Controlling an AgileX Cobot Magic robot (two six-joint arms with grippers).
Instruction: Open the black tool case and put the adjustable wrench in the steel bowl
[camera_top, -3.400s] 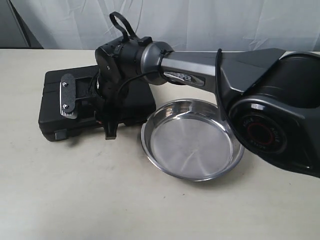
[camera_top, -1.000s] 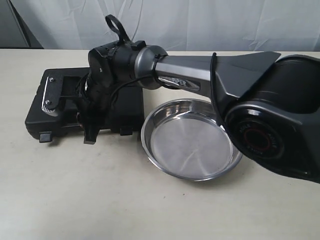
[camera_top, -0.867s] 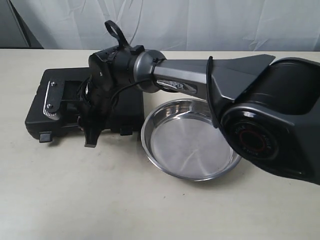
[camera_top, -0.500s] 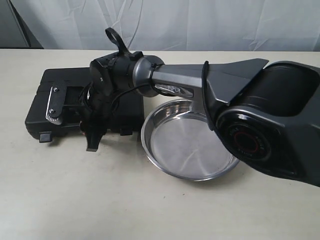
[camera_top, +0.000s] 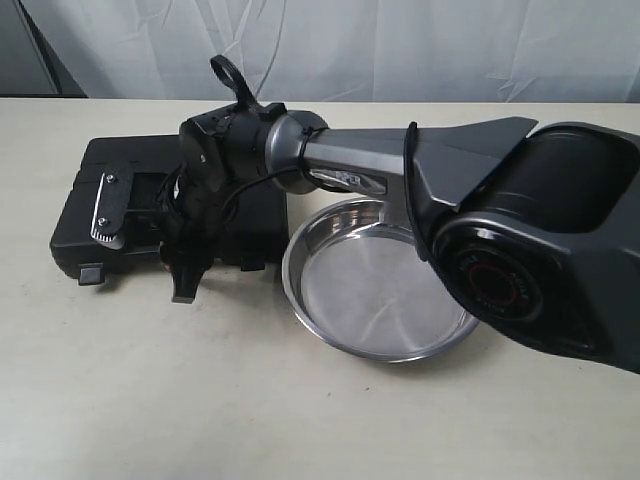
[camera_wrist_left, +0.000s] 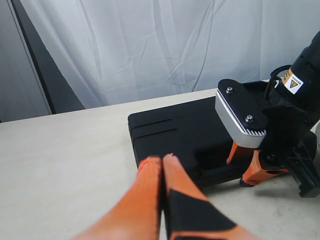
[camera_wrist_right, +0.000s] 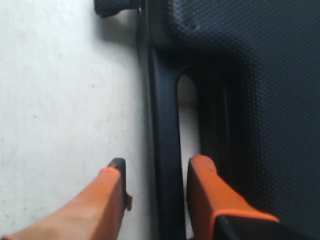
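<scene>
Right now my right gripper (camera_wrist_right: 159, 167) is spread open over the black tool case (camera_top: 110, 165), its fingers (camera_wrist_right: 111, 195) straddling the handle bar (camera_wrist_right: 162, 115) without pinching it, one on the table side and one in the handle slot. The case lies flat and closed on the table (camera_top: 200, 400). The steel bowl (camera_top: 380, 290) sits at the case's 3 o'clock, rim just beside it. My left gripper (camera_wrist_left: 161, 165) is closed on nothing, pointing toward the case and apart from it
</scene>
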